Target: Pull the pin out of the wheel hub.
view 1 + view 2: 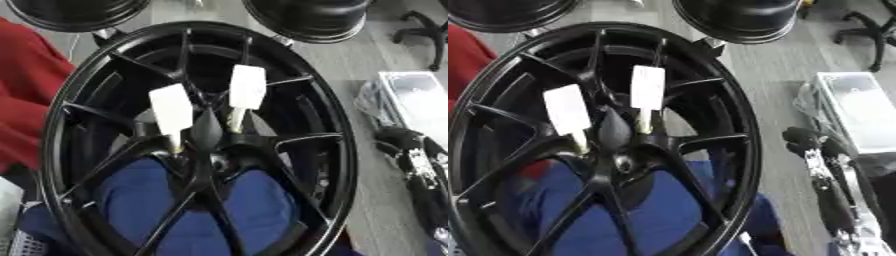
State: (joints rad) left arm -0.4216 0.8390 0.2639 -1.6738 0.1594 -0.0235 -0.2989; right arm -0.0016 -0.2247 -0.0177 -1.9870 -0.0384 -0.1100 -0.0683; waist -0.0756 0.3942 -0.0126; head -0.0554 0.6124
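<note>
Blue fabric lies under the black wheel hub (332, 150). Two more black wheels (306, 20) stand behind it. A flat silver case (859, 110) lies well to the right.

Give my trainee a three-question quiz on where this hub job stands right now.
1. True or false: both white-handled pins, the left pin and the right pin, sit in the black wheel hub.
2. What shows through the lower spokes? A) blue fabric B) green grass C) yellow foam
3. Fill in: the robot's right hand shows at the view's ____ edge, apart from the pins.

Key: 1 true; 2 A; 3 right.
</note>
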